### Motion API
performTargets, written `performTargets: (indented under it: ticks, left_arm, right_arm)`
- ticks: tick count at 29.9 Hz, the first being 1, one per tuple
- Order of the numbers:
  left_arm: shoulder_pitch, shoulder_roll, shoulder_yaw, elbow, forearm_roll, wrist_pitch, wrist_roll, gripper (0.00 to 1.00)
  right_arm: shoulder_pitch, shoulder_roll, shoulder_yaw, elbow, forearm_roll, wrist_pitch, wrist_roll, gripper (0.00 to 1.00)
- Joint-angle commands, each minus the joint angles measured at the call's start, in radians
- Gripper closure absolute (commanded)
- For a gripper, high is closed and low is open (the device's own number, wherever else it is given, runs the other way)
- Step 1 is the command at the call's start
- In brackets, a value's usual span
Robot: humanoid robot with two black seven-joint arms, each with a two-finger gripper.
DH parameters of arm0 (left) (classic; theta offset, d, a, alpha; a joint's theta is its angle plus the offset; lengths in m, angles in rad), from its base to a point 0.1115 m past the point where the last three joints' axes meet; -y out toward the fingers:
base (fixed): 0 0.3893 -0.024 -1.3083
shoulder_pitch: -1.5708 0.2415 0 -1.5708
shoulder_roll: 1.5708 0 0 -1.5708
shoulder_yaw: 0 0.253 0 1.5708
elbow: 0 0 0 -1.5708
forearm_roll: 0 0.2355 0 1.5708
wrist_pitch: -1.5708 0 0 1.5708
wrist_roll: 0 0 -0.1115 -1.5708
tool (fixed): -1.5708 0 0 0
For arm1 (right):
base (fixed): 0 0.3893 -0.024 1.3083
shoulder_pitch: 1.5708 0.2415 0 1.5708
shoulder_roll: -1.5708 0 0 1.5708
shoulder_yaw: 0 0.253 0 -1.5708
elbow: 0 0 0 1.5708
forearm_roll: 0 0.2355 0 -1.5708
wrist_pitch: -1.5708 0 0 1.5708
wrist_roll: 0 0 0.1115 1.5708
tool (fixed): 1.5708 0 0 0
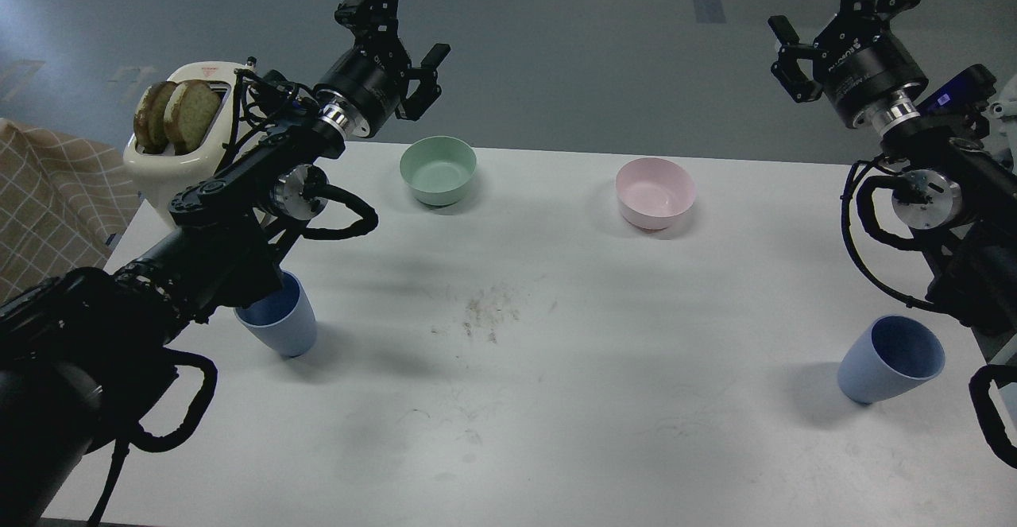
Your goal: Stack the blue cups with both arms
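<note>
Even, slightly cool overhead light, medium brightness. White table [556, 432] brightest toward 5 o'clock, no hard glare. Soft diffuse shadows: arm shadows smear across table centre, right blue cup [890, 360] throws its shadow toward 9 o'clock. Black arms lose detail at 8 o'clock. Focus sharp; mild noise.

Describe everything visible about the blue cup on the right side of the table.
The right blue cup is a matte pale-blue handleless tumbler, plastic-looking, tapering to a narrow base, its inside a darker blue and apparently empty. It stands upright on the white table near the right edge, casting a soft shadow leftward. Nothing touches it; the right gripper is raised far above.
</note>
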Motion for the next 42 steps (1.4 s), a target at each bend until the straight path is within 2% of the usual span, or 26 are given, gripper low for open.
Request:
performTargets:
  ticks: [1, 13, 42]
  left_arm:
    - [-0.003, -0.015, -0.001, -0.004, 0.002, -0.033, -0.003, 0.02]
    - [-0.011, -0.022, -0.001, -0.022, 0.009, -0.074, -0.006, 0.02]
    - [-0.012, -0.019, -0.032, -0.053, -0.001, -0.063, -0.004, 0.02]
  right_arm:
    - [0.004, -0.004, 0.003, 0.0, 0.003, 0.0, 0.0, 0.0]
    - [0.006, -0.01, 0.008, 0.0, 0.032, 0.0, 0.0, 0.0]
    - [0.015, -0.016, 0.012, 0.032, 0.049, 0.0, 0.0, 0.0]
